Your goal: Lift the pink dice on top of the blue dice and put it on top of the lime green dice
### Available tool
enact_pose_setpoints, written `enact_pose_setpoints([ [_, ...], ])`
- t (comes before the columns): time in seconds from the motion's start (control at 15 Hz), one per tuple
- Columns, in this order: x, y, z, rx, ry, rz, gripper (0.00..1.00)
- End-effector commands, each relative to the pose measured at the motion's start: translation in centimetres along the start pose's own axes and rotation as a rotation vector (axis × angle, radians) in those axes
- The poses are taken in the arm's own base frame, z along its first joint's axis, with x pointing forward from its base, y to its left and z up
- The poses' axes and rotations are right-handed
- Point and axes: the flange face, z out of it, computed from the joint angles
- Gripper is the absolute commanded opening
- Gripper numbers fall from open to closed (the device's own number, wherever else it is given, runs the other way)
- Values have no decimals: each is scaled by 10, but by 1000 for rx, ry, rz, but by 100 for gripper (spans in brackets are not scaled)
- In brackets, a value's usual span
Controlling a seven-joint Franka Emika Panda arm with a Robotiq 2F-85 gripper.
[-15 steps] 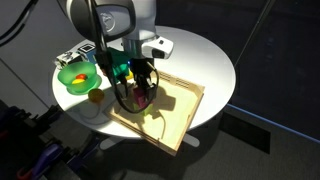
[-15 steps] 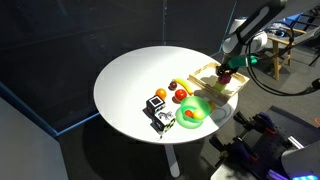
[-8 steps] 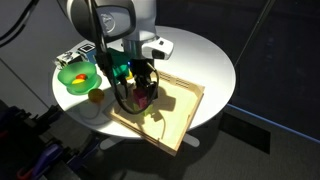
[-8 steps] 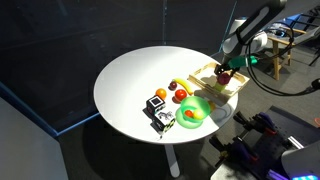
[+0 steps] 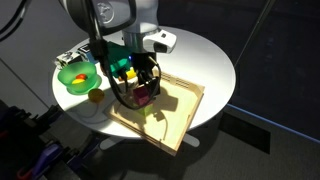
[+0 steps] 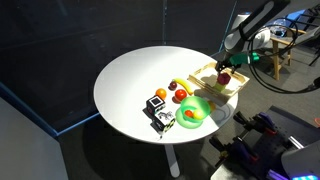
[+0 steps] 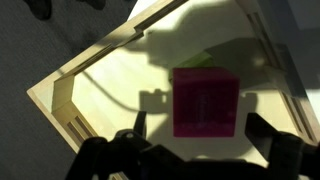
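While the jaws hang spread above the wooden tray point(image 7: 100, 85), the pink dice point(image 7: 205, 100) stands inside that tray directly beneath them, with a clear gap on either side so that neither jaw touches it. Seen from the wrist, a strip of the lime green dice point(image 7: 200, 62) shows just past one edge of the pink dice; the pink dice appears to sit on top of it, though the steep downward angle makes the stacking hard to confirm. In both exterior views the pink dice point(image 5: 143, 98) point(image 6: 224, 77) lies within the tray point(image 5: 185, 120) point(image 6: 212, 88), towards the tray's end nearest the arm point(image 5: 110, 20), and the jaws are just above it. The tray rests at the edge of a round white surface point(image 5: 200, 55). Off the tray, beside that same end, stands a green bowl point(image 5: 75, 76), with a small yellow-orange fruit point(image 5: 95, 97) between the bowl and the tray. In an exterior view two red fruits point(image 6: 181, 95) lie beside the bowl, and a black-and-white box point(image 6: 157, 105) lies farther from the tray.
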Motion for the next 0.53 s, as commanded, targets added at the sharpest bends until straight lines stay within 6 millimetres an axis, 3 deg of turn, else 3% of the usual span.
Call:
enact_pose_setpoints([
  [0.0,-5,3,-23,24,5,19,100],
  [0.47,-18,-3,-53,38,11,15,100],
])
